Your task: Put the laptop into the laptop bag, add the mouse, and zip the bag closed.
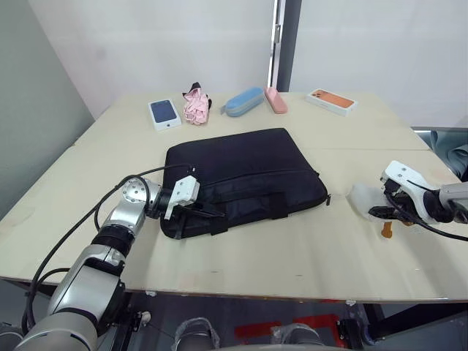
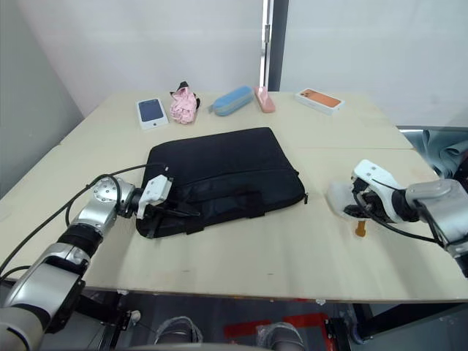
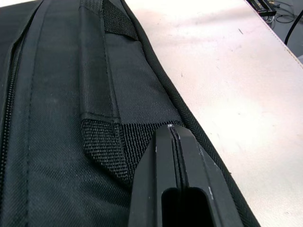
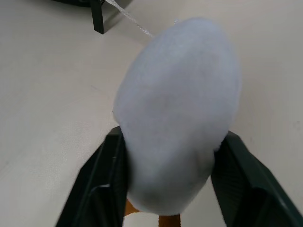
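The laptop bag (image 1: 245, 179) lies flat mid-counter, long axis running left to right, its bulk suggesting the laptop is already inside. The white plush toy (image 1: 363, 200) sits clamped in the right pincer (image 1: 381, 213), just right of the bag's right end, so the bag lies to that pincer's left. The left pincer (image 1: 208, 211), fingers together, presses on the bag's near-left corner.
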Robot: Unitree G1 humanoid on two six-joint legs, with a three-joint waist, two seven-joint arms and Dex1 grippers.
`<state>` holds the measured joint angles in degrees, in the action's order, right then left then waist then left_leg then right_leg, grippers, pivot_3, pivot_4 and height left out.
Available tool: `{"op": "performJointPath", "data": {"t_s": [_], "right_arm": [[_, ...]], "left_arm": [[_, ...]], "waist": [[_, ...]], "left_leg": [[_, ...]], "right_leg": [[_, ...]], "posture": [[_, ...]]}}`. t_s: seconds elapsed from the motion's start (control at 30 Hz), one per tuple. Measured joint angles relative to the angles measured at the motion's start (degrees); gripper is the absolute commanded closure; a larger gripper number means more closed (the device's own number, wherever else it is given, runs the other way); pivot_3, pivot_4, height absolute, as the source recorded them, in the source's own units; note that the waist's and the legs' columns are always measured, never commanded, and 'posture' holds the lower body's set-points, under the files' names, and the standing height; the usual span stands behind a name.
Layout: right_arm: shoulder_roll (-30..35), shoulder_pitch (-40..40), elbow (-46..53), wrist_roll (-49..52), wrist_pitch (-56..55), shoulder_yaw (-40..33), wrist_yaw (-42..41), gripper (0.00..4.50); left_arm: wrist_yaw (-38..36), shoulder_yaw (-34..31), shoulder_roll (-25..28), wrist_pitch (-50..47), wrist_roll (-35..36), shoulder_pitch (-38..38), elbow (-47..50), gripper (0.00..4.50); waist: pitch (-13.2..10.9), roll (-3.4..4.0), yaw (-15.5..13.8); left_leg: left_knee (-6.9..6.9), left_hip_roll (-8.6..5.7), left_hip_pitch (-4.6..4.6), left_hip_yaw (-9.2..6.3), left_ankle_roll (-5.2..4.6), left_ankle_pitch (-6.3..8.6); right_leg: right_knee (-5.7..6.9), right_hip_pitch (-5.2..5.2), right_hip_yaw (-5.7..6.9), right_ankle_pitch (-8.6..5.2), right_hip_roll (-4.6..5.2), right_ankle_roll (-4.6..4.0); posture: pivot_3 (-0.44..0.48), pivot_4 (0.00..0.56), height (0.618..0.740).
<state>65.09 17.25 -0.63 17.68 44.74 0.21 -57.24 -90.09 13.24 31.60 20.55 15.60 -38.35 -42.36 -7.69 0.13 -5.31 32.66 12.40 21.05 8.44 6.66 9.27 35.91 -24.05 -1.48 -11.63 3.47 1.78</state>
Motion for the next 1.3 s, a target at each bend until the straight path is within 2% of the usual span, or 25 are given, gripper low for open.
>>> {"op": "performJointPath", "data": {"t_s": [0.1, 0.13, 0.27, 0.37, 0.47, 0.6, 0.7, 0.8, 0.9, 1.0, 1.1, 1.23, 1.3], "right_arm": [[1.2, 1.5, -2.0, 0.4, 1.1, -1.5, -1.1, 0.19], [1.5, 2.8, -3.1, 0.9, 1.7, -2.0, -1.5, 0.04], [4.0, 8.6, -7.0, 3.5, 5.3, -4.9, -4.5, 0.04], [6.1, 11.7, -7.5, 5.8, 6.7, -5.9, -8.1, 0.0], [5.8, 12.7, -6.2, 7.9, 7.4, -6.2, -10.0, 0.0], [2.5, 14.3, -4.2, 9.6, 8.5, -5.2, -10.3, 0.0], [-0.6, 15.7, -4.3, 9.3, 8.9, -2.9, -9.7, 0.0], [-5.9, 18.6, -7.3, 7.7, 8.8, 1.4, -8.6, 0.0], [-9.9, 21.1, -11.5, 5.5, 7.8, 4.9, -7.9, 0.0], [-13.4, 24.1, -16.4, 3.3, 6.1, 7.4, -7.3, 0.0], [-14.8, 25.2, -20.0, 0.9, 4.0, 9.2, -7.4, 0.0], [-17.0, 26.9, -25.2, -1.9, 1.1, 10.9, -8.3, 0.0], [-17.7, 27.8, -26.8, -2.7, 0.2, 11.3, -8.9, 0.53]], "left_arm": [[-0.1, 0.1, 1.7, -3.4, 1.5, 1.0, 2.9, 4.5], [-0.1, 0.2, 2.5, -4.8, 2.1, 1.6, 4.4, 4.5], [-0.3, -0.2, 6.7, -11.9, 4.7, 4.2, 12.3, 4.5], [0.3, -3.5, 10.3, -19.2, 7.6, 6.3, 20.8, 3.73], [1.5, -7.4, 14.3, -27.1, 11.0, 7.8, 28.1, 2.63], [4.2, -13.2, 18.1, -39.3, 17.5, 10.7, 34.9, 1.19], [6.1, -17.4, 21.2, -45.0, 19.7, 12.9, 36.7, 0.13], [7.0, -20.0, 28.1, -54.5, 20.7, 17.4, 35.8, 0.02], [10.6, -20.3, 29.0, -58.8, 19.5, 18.1, 31.3, 0.02], [16.3, -20.5, 26.9, -62.7, 18.0, 17.4, 27.2, 0.02], [19.5, -20.3, 25.0, -64.2, 17.2, 17.5, 27.3, 0.02], [23.9, -18.8, 19.0, -69.1, 17.5, 18.1, 29.3, 0.02], [25.6, -17.7, 17.0, -69.9, 17.3, 18.5, 29.7, 0.0]], "waist": [[-0.1, 0.0, 0.1], [-0.1, 0.01, 0.1], [-0.3, 0.01, 0.1], [-0.4, -0.11, -0.1], [-0.4, -0.11, -0.1], [-0.4, -0.1, 0.0], [-0.4, -0.1, 0.1], [-0.4, -0.1, 0.7], [-0.4, -0.07, 0.5], [-0.4, -0.09, 0.0], [-0.5, -0.12, -0.4], [-0.5, -0.13, -0.2], [-0.5, -0.14, 0.0]], "left_leg": [[-0.01, 0.0, 0.03, 0.02, 0.0, 0.0], [-0.01, 0.0, 0.05, 0.05, 0.0, 0.0], [-0.05, 0.01, 0.23, 0.06, -0.01, -0.01], [-0.06, 0.08, 0.51, 0.01, -0.13, -0.08], [0.0, 0.08, 0.88, -0.01, -0.5, -0.28], [0.03, 0.09, 0.89, -0.01, -0.48, -0.26], [0.1, 0.12, 0.88, 0.0, -0.44, -0.24], [0.15, 0.12, 0.93, 0.0, -0.34, -0.18], [0.25, 0.1, 0.95, -0.04, -0.1, -0.04], [0.36, 0.1, 1.0, -0.1, -0.1, -0.03], [0.37, 0.05, 1.04, -0.16, -0.15, -0.05], [0.45, 0.04, 1.06, -0.19, -0.44, -0.23], [0.48, 0.06, 1.03, -0.21, -0.44, -0.23]], "right_leg": [[-0.02, -0.05, 0.0, 0.0, 0.0, 0.0], [-0.01, -0.1, -0.03, 0.0, 0.0, 0.0], [0.01, -0.4, -0.02, -0.01, -0.02, -0.02], [-0.04, -0.63, 0.06, -0.03, -0.08, -0.07], [-0.03, -0.89, 0.08, -0.03, -0.1, -0.09], [0.01, -0.96, 0.09, -0.03, -0.1, -0.09], [0.05, -0.95, 0.07, -0.03, -0.13, -0.09], [0.15, -1.06, 0.06, -0.03, -0.14, -0.09], [0.22, -1.05, 0.09, -0.03, -0.12, -0.09], [0.25, -1.01, 0.14, -0.02, -0.1, -0.11], [0.2, -0.96, 0.2, -0.01, -0.06, -0.12], [0.27, -0.95, 0.2, -0.01, -0.05, -0.13], [0.34, -0.94, 0.21, 0.0, -0.07, -0.13]], "posture": [[0.0, 0.15, 0.74], [0.0, 0.15, 0.74], [0.0, 0.15, 0.74], [0.0, 0.15, 0.74], [0.0, 0.15, 0.74], [0.0, 0.15, 0.74], [0.0, 0.15, 0.74], [0.0, 0.15, 0.74], [0.0, 0.15, 0.74], [0.0, 0.15, 0.74], [0.0, 0.15, 0.74], [0.0, 0.15, 0.74], [0.0, 0.15, 0.74]]}}
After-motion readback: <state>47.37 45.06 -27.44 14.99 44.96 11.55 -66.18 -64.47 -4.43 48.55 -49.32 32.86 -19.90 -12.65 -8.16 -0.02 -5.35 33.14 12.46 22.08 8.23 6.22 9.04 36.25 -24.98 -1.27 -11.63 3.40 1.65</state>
